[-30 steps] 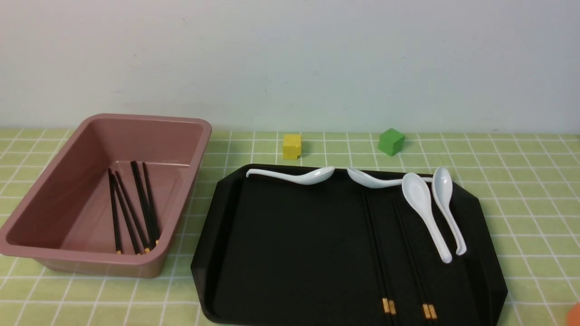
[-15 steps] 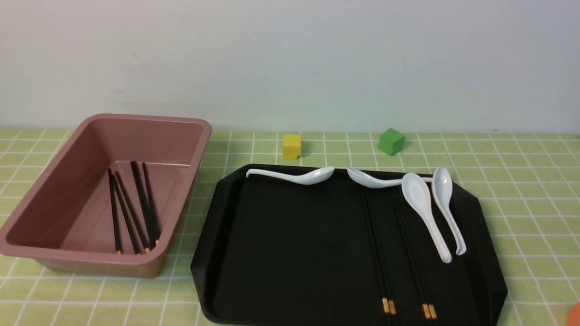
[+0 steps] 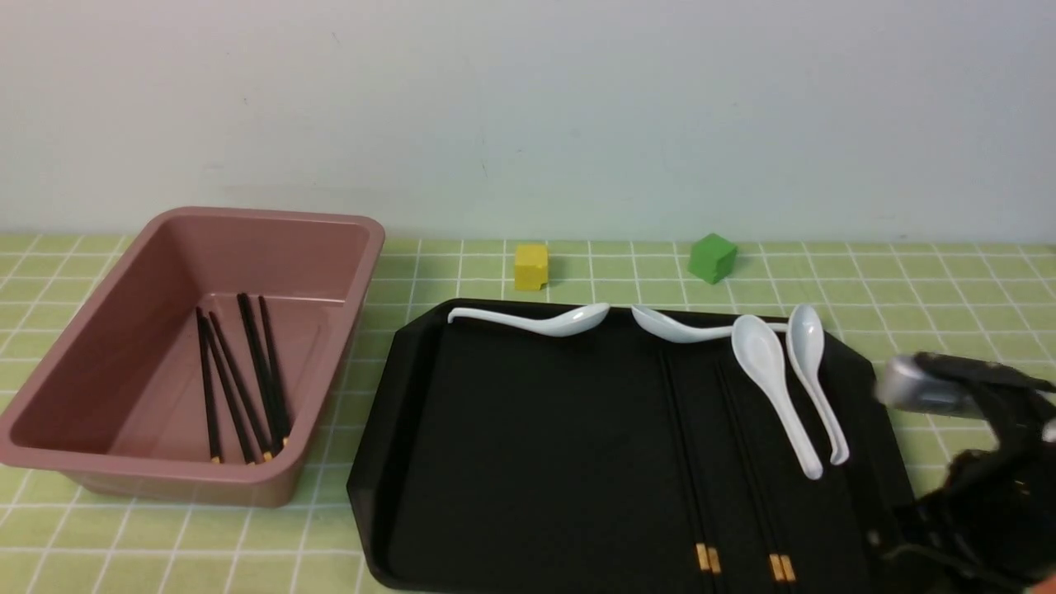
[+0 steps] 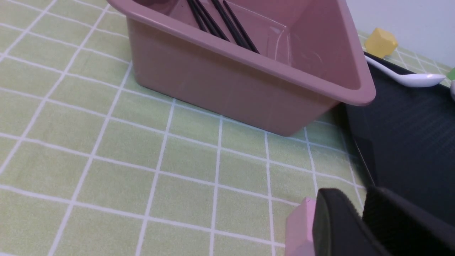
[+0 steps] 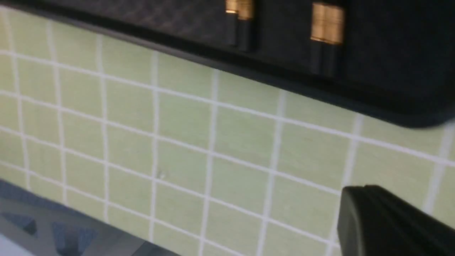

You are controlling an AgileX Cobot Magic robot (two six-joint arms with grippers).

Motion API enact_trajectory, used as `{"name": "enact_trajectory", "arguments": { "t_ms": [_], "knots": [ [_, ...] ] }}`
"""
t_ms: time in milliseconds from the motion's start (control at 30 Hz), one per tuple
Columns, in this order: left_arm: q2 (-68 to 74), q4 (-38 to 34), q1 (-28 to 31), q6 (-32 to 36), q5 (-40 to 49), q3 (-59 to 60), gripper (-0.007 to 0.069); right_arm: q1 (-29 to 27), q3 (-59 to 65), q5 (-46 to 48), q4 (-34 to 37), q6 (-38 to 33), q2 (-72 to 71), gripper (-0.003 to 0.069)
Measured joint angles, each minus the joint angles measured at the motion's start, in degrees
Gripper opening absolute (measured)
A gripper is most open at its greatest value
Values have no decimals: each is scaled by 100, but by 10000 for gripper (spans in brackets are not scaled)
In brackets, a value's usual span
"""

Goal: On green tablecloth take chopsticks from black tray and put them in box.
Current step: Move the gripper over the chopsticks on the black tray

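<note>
Right hand (image 5: pixel 364 188) closed and empty beside the black tray (image 3: pixel 536 462), apparently approaching; it must open and straddle a pair of chopsticks (image 3: pixel 704 557) next.

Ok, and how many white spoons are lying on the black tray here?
4: one spoon along the far edge, left of centre; a second spoon along that edge, right of centre; two more, a third spoon and fourth spoon, near the right side.
</note>
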Motion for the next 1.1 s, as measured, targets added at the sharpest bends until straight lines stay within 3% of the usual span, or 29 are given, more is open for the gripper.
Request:
{"name": "enact_trajectory", "arguments": {
  "t_ms": [100, 233, 367, 500, 600, 700, 833, 1000, 1100],
  "knots": [
    [0, 0, 0, 0, 0, 0, 143, 592, -656, 7, -34, 85, 797, 6],
    [0, 0, 0, 0, 0, 0, 145, 1267, -1618, -5, -988, 1059, 1672, 17],
    [0, 0, 0, 0, 5, 0, 147, 1621, -2207, -70, -2050, 2257, 2071, 39],
    [0, 0, 0, 0, 5, 0, 150, 1675, -2456, -342, -2476, 3039, 2283, 101],
    [0, 0, 0, 0, 5, 0, 153, 1675, -2472, -491, -2508, 3146, 2365, 159],
    [0, 0, 0, 0, 5, 0, 156, 1675, -2477, -798, -2503, 3201, 2557, 267],
    [0, 0, 0, 0, 5, 0, 159, 1675, -2478, -977, -2485, 3228, 2816, 325],
    [0, 0, 0, 0, 5, 0, 162, 1675, -2503, -989, -2457, 3231, 3176, 320],
    [0, 0, 0, 0, 5, 0, 165, 1675, -2541, -957, -2445, 3173, 3214, 257]
  ]
}}
